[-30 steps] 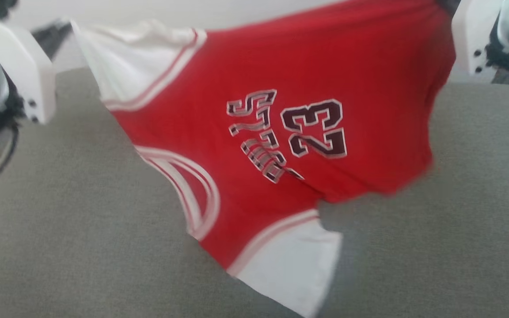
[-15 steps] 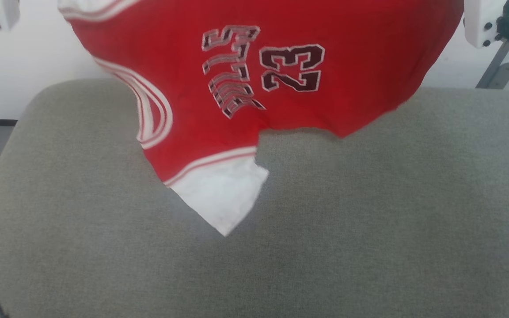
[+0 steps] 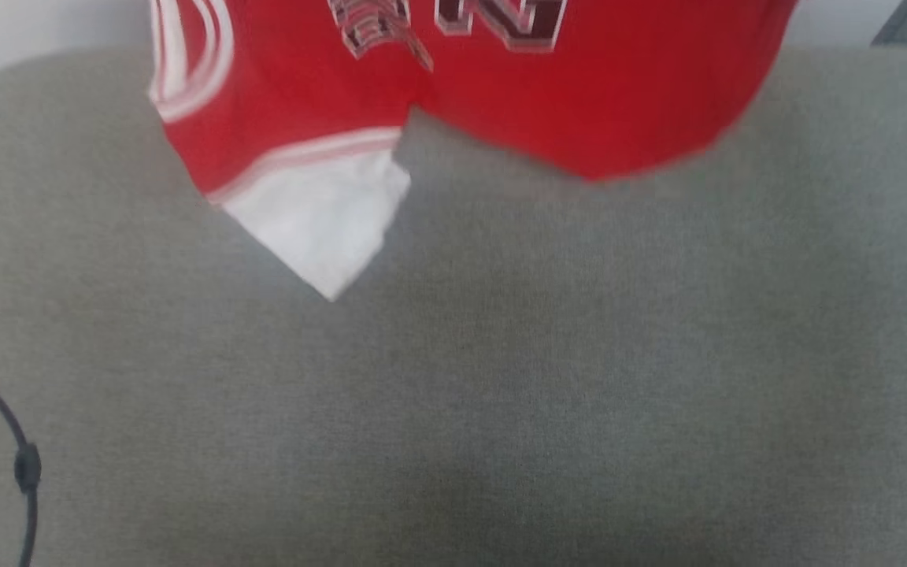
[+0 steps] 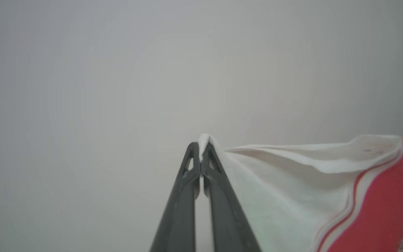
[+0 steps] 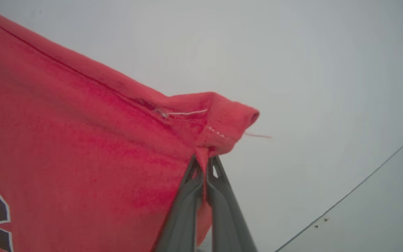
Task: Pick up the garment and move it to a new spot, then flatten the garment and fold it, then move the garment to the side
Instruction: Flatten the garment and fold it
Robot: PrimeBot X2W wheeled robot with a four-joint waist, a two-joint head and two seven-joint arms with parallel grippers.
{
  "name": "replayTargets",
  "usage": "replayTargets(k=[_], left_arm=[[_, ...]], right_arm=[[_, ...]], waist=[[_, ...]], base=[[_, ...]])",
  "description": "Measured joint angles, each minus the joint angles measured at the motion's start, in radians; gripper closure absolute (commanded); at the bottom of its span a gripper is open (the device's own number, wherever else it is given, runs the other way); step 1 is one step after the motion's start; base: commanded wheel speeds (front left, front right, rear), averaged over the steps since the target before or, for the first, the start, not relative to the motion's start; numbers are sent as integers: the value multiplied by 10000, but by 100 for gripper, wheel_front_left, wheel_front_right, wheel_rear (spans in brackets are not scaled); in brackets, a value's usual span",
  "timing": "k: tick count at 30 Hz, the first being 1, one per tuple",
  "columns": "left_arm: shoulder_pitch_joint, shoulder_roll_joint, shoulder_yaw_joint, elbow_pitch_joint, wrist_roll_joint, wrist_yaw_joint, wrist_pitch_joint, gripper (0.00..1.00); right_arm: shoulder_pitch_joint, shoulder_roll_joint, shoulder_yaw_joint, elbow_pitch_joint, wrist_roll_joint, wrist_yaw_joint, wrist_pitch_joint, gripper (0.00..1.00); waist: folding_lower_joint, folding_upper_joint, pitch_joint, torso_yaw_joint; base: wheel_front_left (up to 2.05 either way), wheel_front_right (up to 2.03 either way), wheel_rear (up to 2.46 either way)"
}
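Red garment (image 3: 642,110) is being held above the grey cushion (image 3: 501,378), left gripper (image 4: 200,155) clamped on its white sleeve, right gripper (image 5: 204,166) on its red hem; it should be lowered evenly, taut.

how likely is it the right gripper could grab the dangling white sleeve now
Probably not. The right gripper is shut on a red corner of the garment and the left gripper on its other sleeve, both holding it up. Nothing blocks the dangling white sleeve, but a grip would have to let go.
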State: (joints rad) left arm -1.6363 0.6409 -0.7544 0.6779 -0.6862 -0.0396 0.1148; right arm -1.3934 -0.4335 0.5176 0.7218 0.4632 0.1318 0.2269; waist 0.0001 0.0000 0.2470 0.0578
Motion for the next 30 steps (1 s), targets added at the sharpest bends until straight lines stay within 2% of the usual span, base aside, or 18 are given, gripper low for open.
replayTargets(k=[12, 15, 18, 22, 26, 30], left_arm=[[-1955, -863, 422, 1298, 813, 685, -3206, 100], [-1897, -1085, 508, 1277, 876, 646, -3624, 100], [-1263, -1214, 518, 1348, 779, 324, -3714, 100], [-77, -1283, 349, 1795, 347, -297, -3513, 100], [1083, -1432, -12, 1942, -198, -727, -2692, 100], [2366, -1363, -426, 1616, -934, -849, -1641, 100]], right_arm=[[-1188, 775, -2100, 1060, -3143, 0, -3262, 100], [-1232, 920, -2372, 1421, -3923, -2, -3684, 100], [-851, 1147, -2192, 1898, -4209, 0, -3730, 100], [-192, 1294, -1758, 2456, -4015, 0, -3578, 100], [576, 1287, -1060, 2786, -3384, 0, -3306, 100], [1504, 1202, -13, 2708, -2426, 0, -2871, 100]], waist=[[-1, 0, 2244, -155], [0, 0, 2607, -80], [0, 1, 2704, 103], [-1, 0, 2484, 251], [-1, 0, 2106, 375], [-1, 0, 1646, 492]], base=[[0, 0, 0], [0, 0, 0], [0, 0, 0], [0, 0, 0], [0, 0, 0], [0, 0, 0]])
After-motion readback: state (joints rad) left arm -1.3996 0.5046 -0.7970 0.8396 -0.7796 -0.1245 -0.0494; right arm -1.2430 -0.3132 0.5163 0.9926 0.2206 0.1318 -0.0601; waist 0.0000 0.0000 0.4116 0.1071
